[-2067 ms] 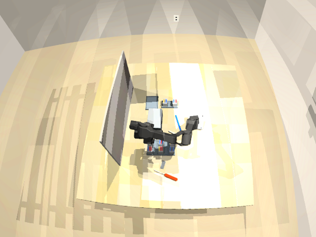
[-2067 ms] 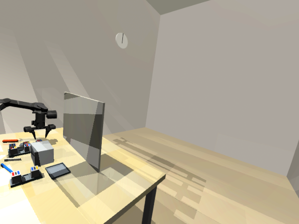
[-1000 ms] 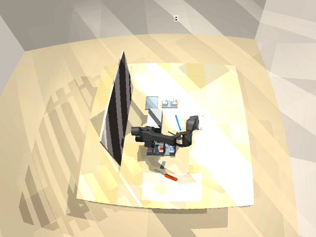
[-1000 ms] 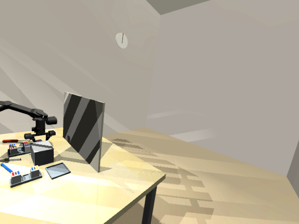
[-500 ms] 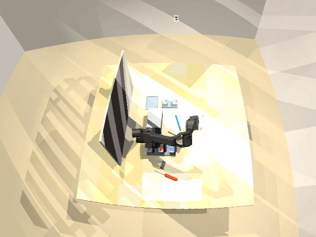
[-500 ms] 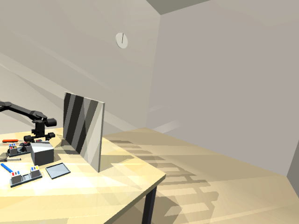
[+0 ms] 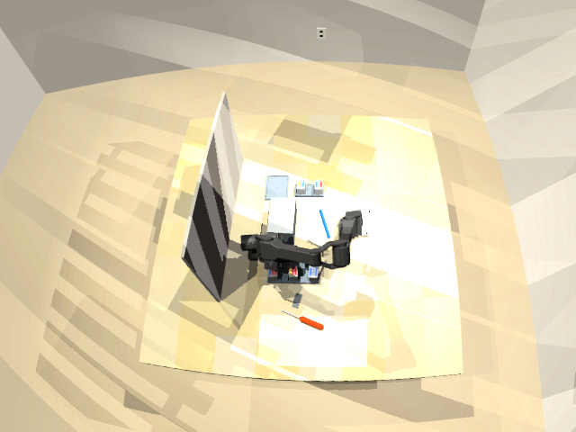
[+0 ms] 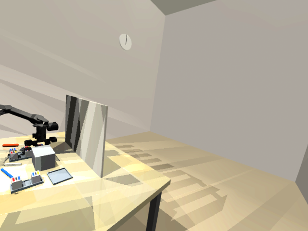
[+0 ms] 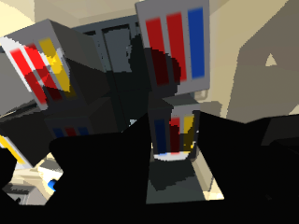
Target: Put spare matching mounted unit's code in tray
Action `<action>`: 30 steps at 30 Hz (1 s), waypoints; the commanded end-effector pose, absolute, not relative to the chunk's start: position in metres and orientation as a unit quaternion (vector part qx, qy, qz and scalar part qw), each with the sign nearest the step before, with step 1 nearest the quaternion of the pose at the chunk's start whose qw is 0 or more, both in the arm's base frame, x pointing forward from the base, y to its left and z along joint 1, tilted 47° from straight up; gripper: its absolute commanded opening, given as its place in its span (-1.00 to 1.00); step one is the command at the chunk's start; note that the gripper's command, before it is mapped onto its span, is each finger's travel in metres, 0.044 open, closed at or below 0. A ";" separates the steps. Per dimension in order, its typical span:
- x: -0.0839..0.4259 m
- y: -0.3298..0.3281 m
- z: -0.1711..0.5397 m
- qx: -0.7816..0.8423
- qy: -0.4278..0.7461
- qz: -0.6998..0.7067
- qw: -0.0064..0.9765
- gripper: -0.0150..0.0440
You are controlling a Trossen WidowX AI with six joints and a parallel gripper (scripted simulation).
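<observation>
Spare (image 9: 174,133): boxy, blue-red-yellow stripes, between black fingers (image 8: 29,142).

Blue-red-yellow-striped spare (image 9: 175,133) — flat grey tray (image 7: 277,187) (image 8: 59,175), apart

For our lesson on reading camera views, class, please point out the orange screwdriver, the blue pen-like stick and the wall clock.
Orange screwdriver (image 7: 310,323) (image 8: 10,145): top and exterior views, on its handle.
Blue stick (image 7: 324,223) (image 8: 6,173): top and exterior views, mid-length.
Wall clock (image 8: 123,42): exterior view, on its face.
</observation>
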State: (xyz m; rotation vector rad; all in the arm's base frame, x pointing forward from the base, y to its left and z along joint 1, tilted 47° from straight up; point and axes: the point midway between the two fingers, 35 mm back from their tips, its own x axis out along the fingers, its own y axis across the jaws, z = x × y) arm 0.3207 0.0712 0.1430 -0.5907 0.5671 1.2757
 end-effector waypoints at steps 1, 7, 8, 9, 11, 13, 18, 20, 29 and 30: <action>0.321 0.071 0.143 -0.268 0.257 0.579 0.726 -0.06; 0.321 0.071 0.143 -0.268 0.257 0.579 0.726 -0.46; 0.321 0.071 0.143 -0.268 0.257 0.579 0.726 -0.49; 0.321 0.071 0.143 -0.268 0.257 0.579 0.726 -0.49; 0.321 0.071 0.143 -0.268 0.257 0.579 0.726 -0.49; 0.321 0.071 0.143 -0.268 0.257 0.579 0.726 -0.49; 0.320 0.065 0.148 -0.268 0.258 0.578 0.726 -0.49; 0.319 0.056 0.155 -0.269 0.260 0.578 0.726 -0.49; 0.307 0.021 0.190 -0.267 0.262 0.577 0.726 -0.49; 0.306 0.018 0.193 -0.267 0.262 0.577 0.726 -0.49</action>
